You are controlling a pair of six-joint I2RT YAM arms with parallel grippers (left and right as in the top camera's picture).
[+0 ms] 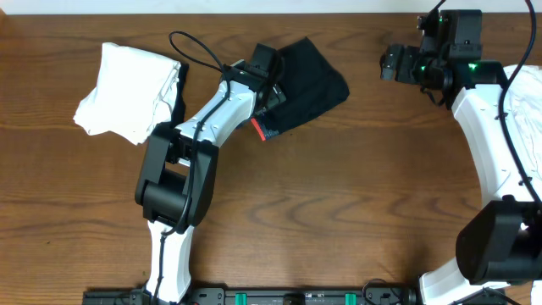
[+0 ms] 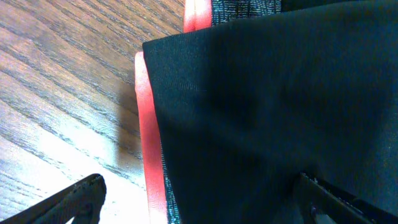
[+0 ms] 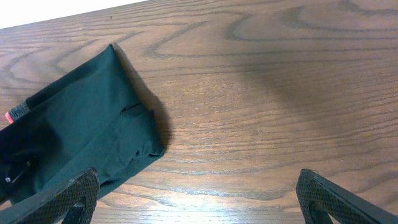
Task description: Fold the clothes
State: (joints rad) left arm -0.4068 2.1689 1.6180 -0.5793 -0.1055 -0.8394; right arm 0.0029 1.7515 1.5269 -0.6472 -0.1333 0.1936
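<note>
The black pants lie folded into a compact bundle at the back middle of the table, with the red-edged grey waistband at their near-left corner. A crumpled white garment lies to their left. My left gripper hangs open low over the bundle's left side. In the left wrist view the left gripper straddles the red edge, one finger over wood and the other over black fabric. My right gripper is open over bare wood, to the right of the pants; nothing lies between the right gripper fingers.
The left arm stretches from the front edge up across the table's middle left. The right arm runs along the right side. Something white, like cloth, shows at the right edge.
</note>
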